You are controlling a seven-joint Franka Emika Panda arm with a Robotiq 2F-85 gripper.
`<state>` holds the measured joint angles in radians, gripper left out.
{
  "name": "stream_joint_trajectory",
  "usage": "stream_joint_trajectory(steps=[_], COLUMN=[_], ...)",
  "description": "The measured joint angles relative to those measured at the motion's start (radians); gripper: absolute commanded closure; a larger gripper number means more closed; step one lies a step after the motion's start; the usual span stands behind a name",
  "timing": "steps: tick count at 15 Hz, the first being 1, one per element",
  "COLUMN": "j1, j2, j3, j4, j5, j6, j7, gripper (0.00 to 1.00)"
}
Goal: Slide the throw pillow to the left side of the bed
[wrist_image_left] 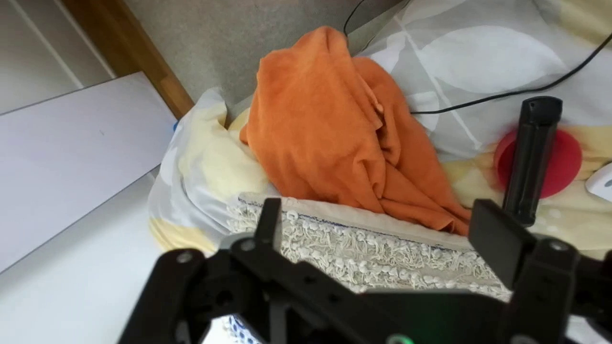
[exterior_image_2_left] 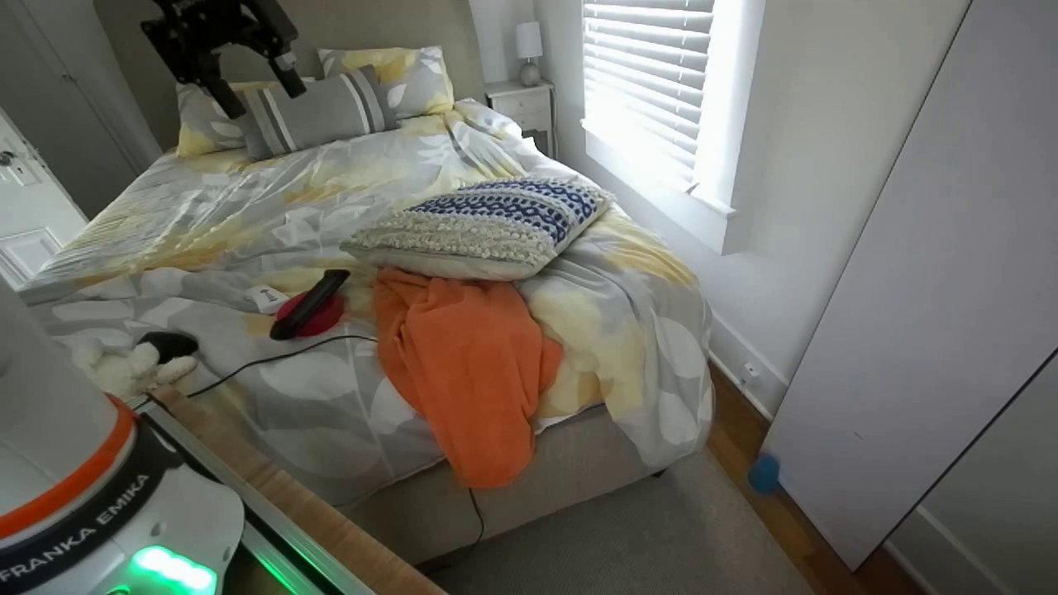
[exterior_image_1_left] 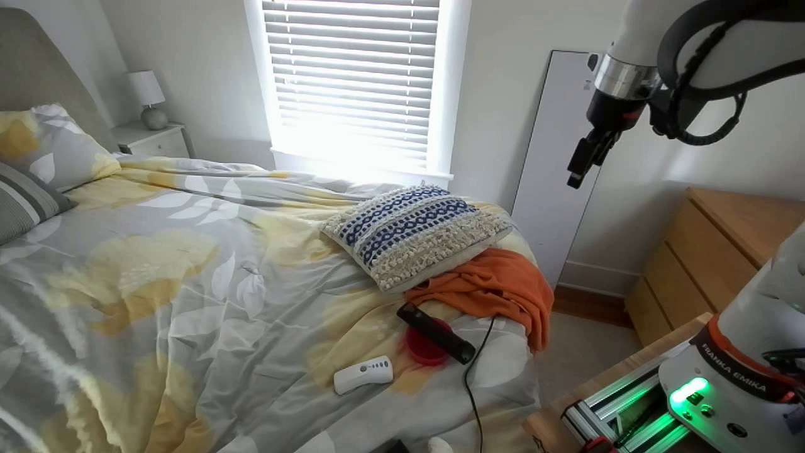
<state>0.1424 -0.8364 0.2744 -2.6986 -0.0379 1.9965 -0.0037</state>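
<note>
Apparently at the approach step, empty fingers (wrist_image_left: pixel 499 239) hang wide apart, higher than the throw pillow (exterior_image_1_left: pixel 415 234), and should descend against it.

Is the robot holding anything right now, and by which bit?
Nothing: the gripper is open and empty, and the throw pillow lies on the bed.

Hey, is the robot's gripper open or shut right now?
Open. In an exterior view, the gripper has a clear gap between its fingers; the wrist view also shows them wide apart.
</note>
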Motion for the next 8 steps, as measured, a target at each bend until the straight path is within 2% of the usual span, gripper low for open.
stream_joint_trajectory(steps=[4, 8], j1=[-0.002, -0.039], j2=[0.154, 0.35], j3=[0.136, 0.274], j4=[0.029, 0.109], j5=[-0.106, -0.265], j6=[0.143, 0.164], j7=[0.13, 0.365], gripper=[0.0, 0.0])
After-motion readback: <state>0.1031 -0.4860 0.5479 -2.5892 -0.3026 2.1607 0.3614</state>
